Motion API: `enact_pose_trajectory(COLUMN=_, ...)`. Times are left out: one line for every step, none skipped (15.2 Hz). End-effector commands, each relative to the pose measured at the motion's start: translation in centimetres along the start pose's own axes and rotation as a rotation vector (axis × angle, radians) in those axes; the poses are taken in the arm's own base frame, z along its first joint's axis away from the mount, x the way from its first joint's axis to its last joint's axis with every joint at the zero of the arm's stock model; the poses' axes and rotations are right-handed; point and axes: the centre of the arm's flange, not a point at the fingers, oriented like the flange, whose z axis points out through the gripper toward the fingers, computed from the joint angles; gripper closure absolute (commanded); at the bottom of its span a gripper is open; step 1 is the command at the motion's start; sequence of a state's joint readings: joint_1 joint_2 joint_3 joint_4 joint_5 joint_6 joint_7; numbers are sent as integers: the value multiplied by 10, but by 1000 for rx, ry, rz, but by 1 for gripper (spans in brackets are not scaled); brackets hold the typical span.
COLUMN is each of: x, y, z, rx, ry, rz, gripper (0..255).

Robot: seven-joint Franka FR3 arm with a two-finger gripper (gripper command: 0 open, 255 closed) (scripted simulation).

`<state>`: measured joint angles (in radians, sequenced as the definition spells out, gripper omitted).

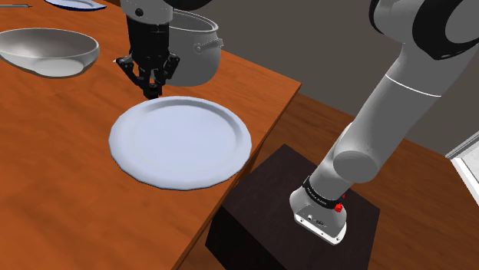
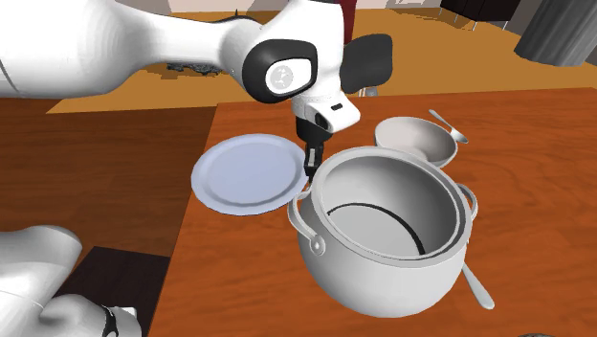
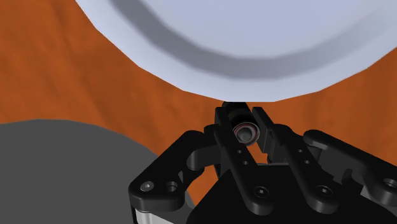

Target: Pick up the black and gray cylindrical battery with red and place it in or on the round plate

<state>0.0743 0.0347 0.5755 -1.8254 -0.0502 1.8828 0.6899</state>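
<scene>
My black gripper (image 1: 152, 90) stands low over the wooden table (image 1: 61, 207), right at the far rim of the round white plate (image 1: 180, 142). In the wrist view its fingers (image 3: 224, 130) clasp a small dark cylindrical battery (image 3: 245, 132) whose end face, ringed in red, points at the camera. The plate's rim (image 3: 242, 73) lies just beyond the fingertips. In the second exterior view the gripper (image 2: 311, 165) comes down between the plate (image 2: 244, 172) and the pot, and the battery itself is hidden there.
A large grey pot (image 1: 192, 50) with handles stands close behind the gripper and looms in the second exterior view (image 2: 387, 230). A metal bowl (image 1: 50, 52) sits at the shoulder view's left. A spoon (image 2: 450, 124) lies by the bowl (image 2: 413, 139). The table edge runs beside the dark stand (image 1: 284, 207).
</scene>
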Motion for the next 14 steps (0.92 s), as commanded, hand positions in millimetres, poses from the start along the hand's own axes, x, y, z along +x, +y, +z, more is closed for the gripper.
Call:
enact_pose_trajectory(x=0, y=0, z=0, rx=0, ry=0, rz=0, gripper=255)
enact_pose_trajectory(x=0, y=0, z=0, rx=0, ry=0, rz=0, gripper=255)
enact_pose_trajectory(x=0, y=0, z=0, rx=0, ry=0, rz=0, gripper=255)
enact_pose_trajectory(x=0, y=0, z=0, rx=0, ry=0, rz=0, gripper=255)
enact_pose_trajectory(x=0, y=0, z=0, rx=0, ry=0, rz=0, gripper=255)
enact_pose_trajectory(x=0, y=0, z=0, rx=0, ry=0, rz=0, gripper=255)
enact_pose_trajectory(x=0, y=0, z=-5, rx=0, ry=0, rz=0, gripper=255)
enact_pose_trajectory(x=0, y=0, z=-10, rx=0, ry=0, rz=0, gripper=255)
enact_pose_trajectory(x=1, y=0, z=-16, rx=0, ry=0, rz=0, gripper=255)
enact_pose_trajectory(x=1, y=0, z=-21, rx=0, ry=0, rz=0, gripper=255)
enact_pose_trajectory(x=1, y=0, z=-26, rx=0, ry=0, rz=0, gripper=255)
enact_pose_trajectory(x=1, y=0, z=-32, rx=0, ry=0, rz=0, gripper=255)
enact_pose_trajectory(x=1, y=0, z=-37, rx=0, ry=0, rz=0, gripper=255)
enact_pose_trajectory(x=2, y=0, z=-42, rx=0, ry=0, rz=0, gripper=255)
